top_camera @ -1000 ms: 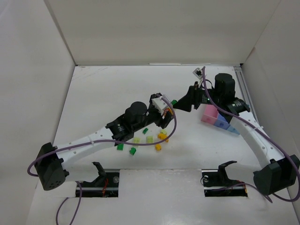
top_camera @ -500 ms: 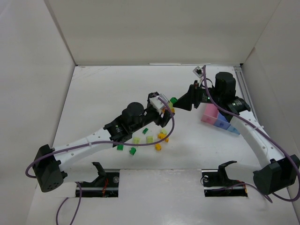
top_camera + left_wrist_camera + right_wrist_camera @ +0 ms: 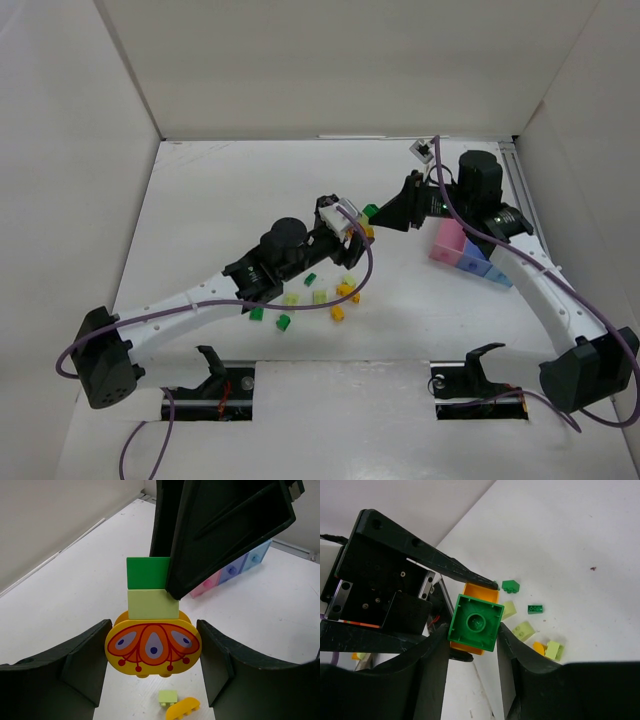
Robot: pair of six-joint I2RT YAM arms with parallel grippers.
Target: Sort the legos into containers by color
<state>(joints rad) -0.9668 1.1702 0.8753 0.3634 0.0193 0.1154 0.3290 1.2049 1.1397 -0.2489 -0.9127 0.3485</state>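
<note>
A small stack of legos is held between both grippers above the table: a round orange-yellow piece [image 3: 153, 647] with a red pattern, a pale yellow-green brick [image 3: 153, 604] and a dark green brick [image 3: 146, 572]. My left gripper [image 3: 154, 631] is shut on the orange-yellow piece. My right gripper [image 3: 474, 630] is shut on the dark green brick [image 3: 475, 622]. In the top view the grippers meet at the stack [image 3: 370, 213], left of the joined containers: pink [image 3: 447, 243], dark blue [image 3: 470, 259], light blue [image 3: 497, 276].
Several loose legos lie on the table under the left arm: orange-yellow ones [image 3: 346, 291], pale yellow-green ones [image 3: 318, 297] and dark green ones [image 3: 257, 313]. White walls close in the table on three sides.
Both grippers, with the stack between them, have barely moved. The loose legos and containers have not moved.
</note>
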